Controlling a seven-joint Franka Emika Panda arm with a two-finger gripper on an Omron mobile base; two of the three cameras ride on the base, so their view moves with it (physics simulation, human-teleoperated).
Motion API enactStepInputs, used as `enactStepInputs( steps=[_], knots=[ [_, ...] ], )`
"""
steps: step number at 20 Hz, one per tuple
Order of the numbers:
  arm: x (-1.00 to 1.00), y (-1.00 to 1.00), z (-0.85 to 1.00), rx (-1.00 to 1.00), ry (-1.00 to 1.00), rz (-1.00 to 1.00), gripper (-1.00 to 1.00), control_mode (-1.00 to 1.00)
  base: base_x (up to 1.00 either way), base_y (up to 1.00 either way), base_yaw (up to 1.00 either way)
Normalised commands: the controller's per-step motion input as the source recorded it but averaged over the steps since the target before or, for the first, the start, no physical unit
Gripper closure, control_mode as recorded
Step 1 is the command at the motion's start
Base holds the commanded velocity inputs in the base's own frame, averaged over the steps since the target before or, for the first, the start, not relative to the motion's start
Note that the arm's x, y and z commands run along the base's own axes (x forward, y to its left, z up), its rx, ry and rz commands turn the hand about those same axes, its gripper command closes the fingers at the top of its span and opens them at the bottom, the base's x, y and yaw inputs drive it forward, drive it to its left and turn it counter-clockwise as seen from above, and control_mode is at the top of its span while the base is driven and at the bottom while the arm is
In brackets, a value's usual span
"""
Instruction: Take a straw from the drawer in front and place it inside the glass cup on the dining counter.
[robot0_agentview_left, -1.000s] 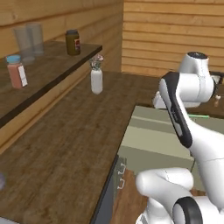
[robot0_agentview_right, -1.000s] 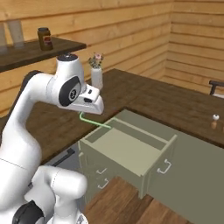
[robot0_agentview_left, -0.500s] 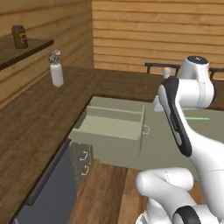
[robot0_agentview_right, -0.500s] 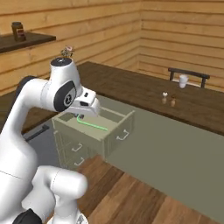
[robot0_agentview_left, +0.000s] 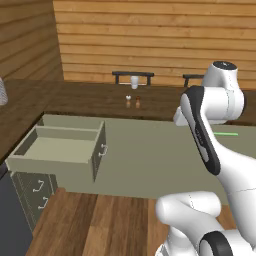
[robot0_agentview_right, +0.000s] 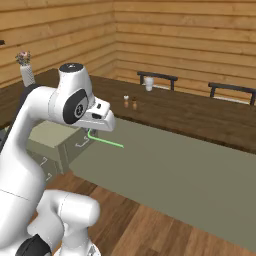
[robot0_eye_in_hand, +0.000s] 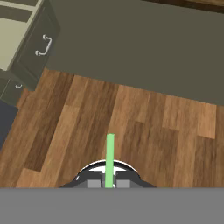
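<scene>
The tool (robot0_eye_in_hand: 108, 183) is closed on the straw (robot0_eye_in_hand: 109, 159), which runs out from between the two fingertips in the hand view, a thin light-green stick held over the wood-plank floor (robot0_eye_in_hand: 131, 127). In the right base view the straw (robot0_agentview_right: 105, 141) hangs below the arm's hand and juts sideways in the air, in front of the pale green panel (robot0_agentview_right: 170, 170) (its bend sits close to the hand). In the left base view only the straw's far end (robot0_agentview_left: 226, 133) pokes out beside the white arm.

The drawer (robot0_agentview_left: 55, 147) stands pulled out to the left, its sage-green floor bare. Beyond the panel lies the dark-brown bench (robot0_agentview_left: 95, 97). On it, at the far edge, stands the glass cup (robot0_agentview_left: 134, 82), well apart from the straw, with two small shakers (robot0_agentview_left: 132, 101) nearer the front edge. A white vase with flowers (robot0_agentview_right: 26, 70) stands far left.
</scene>
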Motion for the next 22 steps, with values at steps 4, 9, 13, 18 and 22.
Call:
enactStepInputs(
  steps=[4,9,13,18,22],
  knots=[
    [0.00,0.00,0.00,0.00,0.00,0.00,1.00,1.00,0.00,-1.00,-0.28],
    [0.00,0.00,0.00,0.00,0.00,0.00,1.00,1.00,0.00,-1.00,-0.27],
    [0.00,0.00,0.00,0.00,0.00,0.00,1.00,1.00,0.04,-1.00,-0.25],
    [0.00,0.00,0.00,0.00,0.00,0.00,1.00,1.00,0.31,-1.00,-0.15],
    [0.00,0.00,0.00,0.00,0.00,0.00,1.00,1.00,0.58,-1.00,-0.02]
  ],
)
